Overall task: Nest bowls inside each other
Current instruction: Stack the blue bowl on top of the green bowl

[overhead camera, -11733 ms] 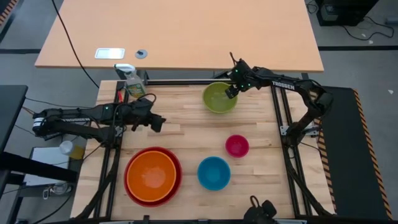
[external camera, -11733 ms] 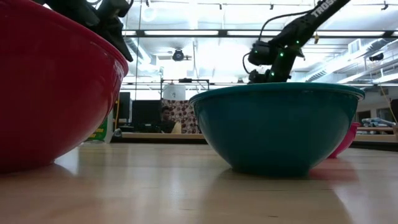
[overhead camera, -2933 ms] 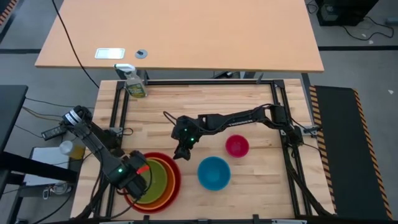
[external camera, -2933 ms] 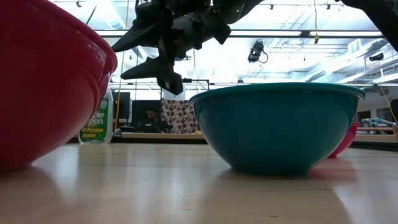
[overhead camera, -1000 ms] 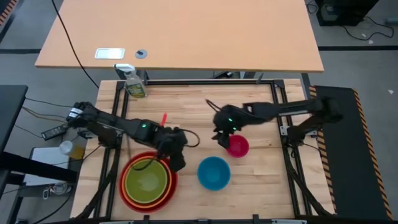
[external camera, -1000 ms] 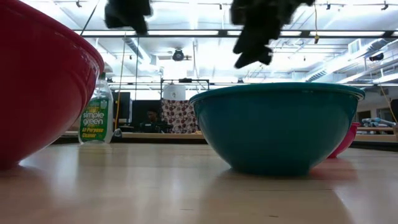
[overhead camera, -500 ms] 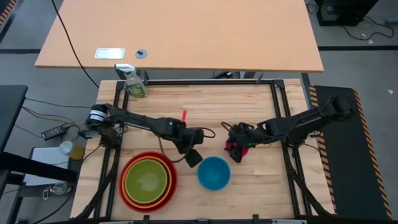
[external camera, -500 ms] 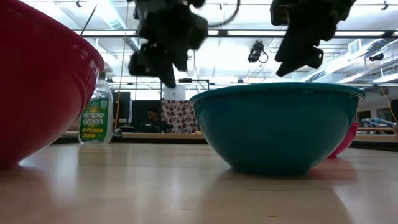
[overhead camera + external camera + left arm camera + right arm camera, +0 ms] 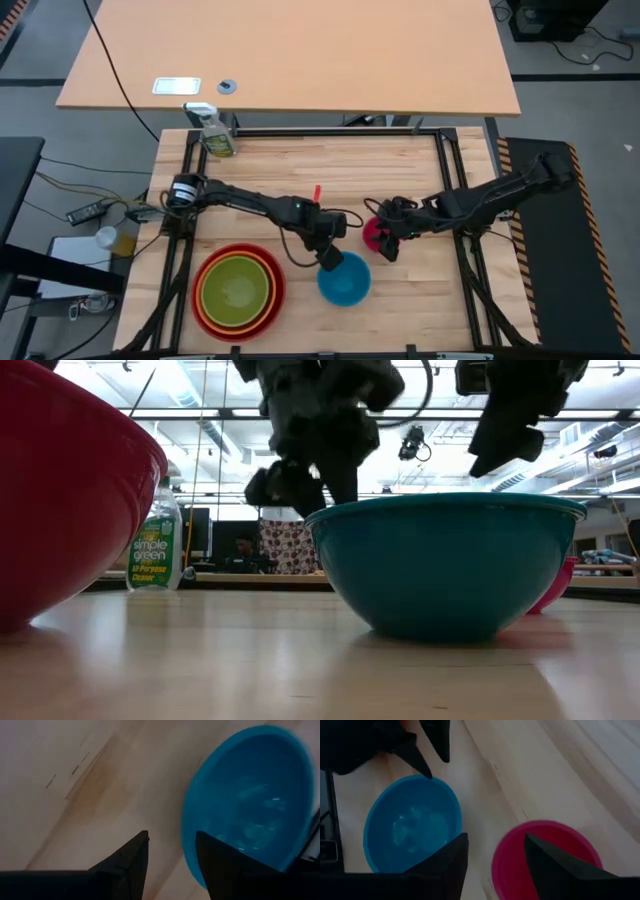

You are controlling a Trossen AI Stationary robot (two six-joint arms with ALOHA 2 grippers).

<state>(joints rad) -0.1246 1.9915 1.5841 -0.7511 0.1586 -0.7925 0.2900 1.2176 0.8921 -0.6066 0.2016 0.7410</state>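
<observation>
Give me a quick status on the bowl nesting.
Left gripper open at blue bowl rim. Right gripper open over pink bowl. Green bowl nested in orange, in red. Nothing in the way.

Green bowl (image 9: 238, 290) sits nested in the orange bowl (image 9: 208, 278), which sits in the red bowl (image 9: 279, 281), at the near left of the tabletop (image 9: 270, 170). Blue bowl (image 9: 345, 280) stands alone to their right. Left hand (image 9: 328, 257) is at the blue bowl's upper-left rim. Right hand (image 9: 389, 243) is over the pink bowl (image 9: 372, 231), just up-right of the blue one. Spray bottle (image 9: 214, 132) stands at the far left corner.
</observation>
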